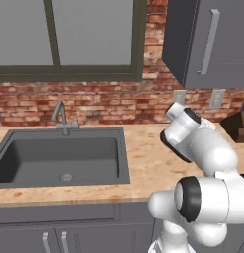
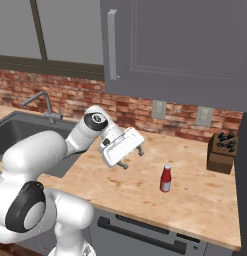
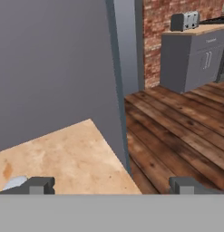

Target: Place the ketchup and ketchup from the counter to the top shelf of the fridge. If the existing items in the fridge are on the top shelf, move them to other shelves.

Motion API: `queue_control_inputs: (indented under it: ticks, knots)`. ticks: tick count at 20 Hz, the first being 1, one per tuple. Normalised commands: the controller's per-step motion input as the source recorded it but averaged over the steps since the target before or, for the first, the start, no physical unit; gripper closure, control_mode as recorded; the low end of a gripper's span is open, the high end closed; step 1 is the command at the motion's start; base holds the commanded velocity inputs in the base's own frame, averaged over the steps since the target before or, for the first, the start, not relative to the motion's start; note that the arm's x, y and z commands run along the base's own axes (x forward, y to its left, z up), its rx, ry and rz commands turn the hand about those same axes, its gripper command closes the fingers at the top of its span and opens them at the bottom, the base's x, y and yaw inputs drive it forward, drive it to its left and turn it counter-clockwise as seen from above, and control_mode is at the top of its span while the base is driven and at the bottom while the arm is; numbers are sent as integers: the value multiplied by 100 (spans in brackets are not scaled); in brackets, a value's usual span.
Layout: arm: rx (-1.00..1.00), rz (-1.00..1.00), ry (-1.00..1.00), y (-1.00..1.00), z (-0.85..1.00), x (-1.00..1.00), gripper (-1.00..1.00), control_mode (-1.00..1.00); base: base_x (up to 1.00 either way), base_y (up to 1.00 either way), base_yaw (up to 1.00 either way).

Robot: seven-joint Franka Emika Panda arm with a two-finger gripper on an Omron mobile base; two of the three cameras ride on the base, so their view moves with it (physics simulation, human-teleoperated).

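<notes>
A bright red ketchup bottle (image 2: 166,178) with a white cap stands upright on the tan counter (image 2: 140,197), toward its right part. My gripper (image 2: 132,158) hovers above the counter to the left of the bottle, clearly apart from it, open with nothing between its fingers. In the hand view the two dark fingertips (image 3: 41,185) stand wide apart over the counter's end (image 3: 63,154), where it meets the fridge's slate-grey side (image 3: 50,68). The fridge's inside, with the top shelf and the existing items, is hidden.
A dark sink (image 1: 59,158) with a faucet (image 1: 61,116) is set in the counter on the left. A brown knife block (image 2: 222,152) stands at the back right. A grey wall cabinet (image 2: 185,45) hangs overhead. Wooden floor (image 3: 177,131) lies beyond the fridge.
</notes>
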Motion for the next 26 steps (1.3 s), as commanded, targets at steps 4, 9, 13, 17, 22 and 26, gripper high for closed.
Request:
queue_control_inputs:
  ticks: [4,9,13,17,22,26]
  knots:
    - [0,0,4,-23,-16,13,-100,-100,0,0,0]
    - [0,0,3,-11,-24,10,-100,-100,0,0,0]
    - [0,0,0,-5,-32,18,-100,-100,0,0,0]
    - [0,1,0,-11,-32,24,-100,-100,0,0,0]
    - [0,2,0,-20,-23,28,-100,-100,0,0,0]
    - [0,4,0,-25,-18,19,-100,-100,0,0,0]
